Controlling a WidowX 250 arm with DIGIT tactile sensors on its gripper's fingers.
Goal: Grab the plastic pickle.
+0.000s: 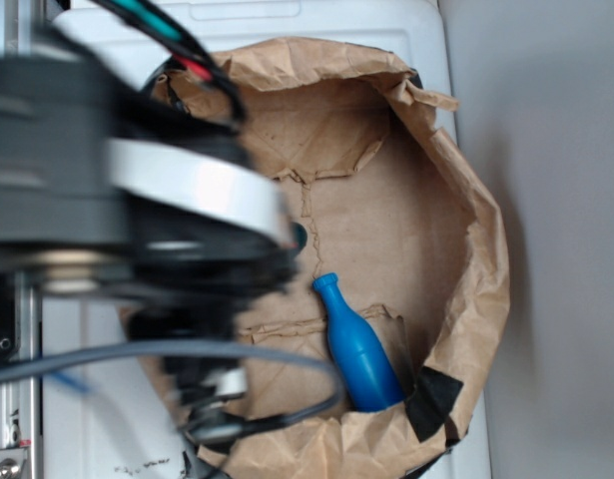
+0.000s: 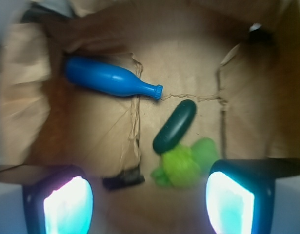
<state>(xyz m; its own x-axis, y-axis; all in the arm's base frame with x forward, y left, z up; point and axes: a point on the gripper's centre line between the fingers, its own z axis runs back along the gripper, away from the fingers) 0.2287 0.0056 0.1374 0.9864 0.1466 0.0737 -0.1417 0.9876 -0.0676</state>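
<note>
The plastic pickle (image 2: 174, 126) is a smooth, glossy, dark green piece, cucumber-shaped with rounded ends. In the wrist view it lies diagonally on the crumpled brown paper (image 2: 189, 58) lining the inside of a bag, a little right of centre. Its lower end touches a fuzzy, light yellow-green plush toy (image 2: 185, 165) with a soft, lumpy outline. Up and to the left lies a blue plastic bottle (image 2: 108, 79) on its side, hard and shiny, with a narrow neck whose cap points toward the pickle's upper end without touching it. The gripper (image 2: 149, 202) hangs above, its two fingers (image 2: 230, 202) spread wide at the bottom corners of the view, holding nothing. A small dark strip (image 2: 124, 179) lies between them on the paper. In the exterior view the blurred black arm (image 1: 137, 220) hides most of the pickle; the bottle (image 1: 358, 346) shows inside the wrinkled bag, which rests on a white surface (image 1: 316, 20).
</note>
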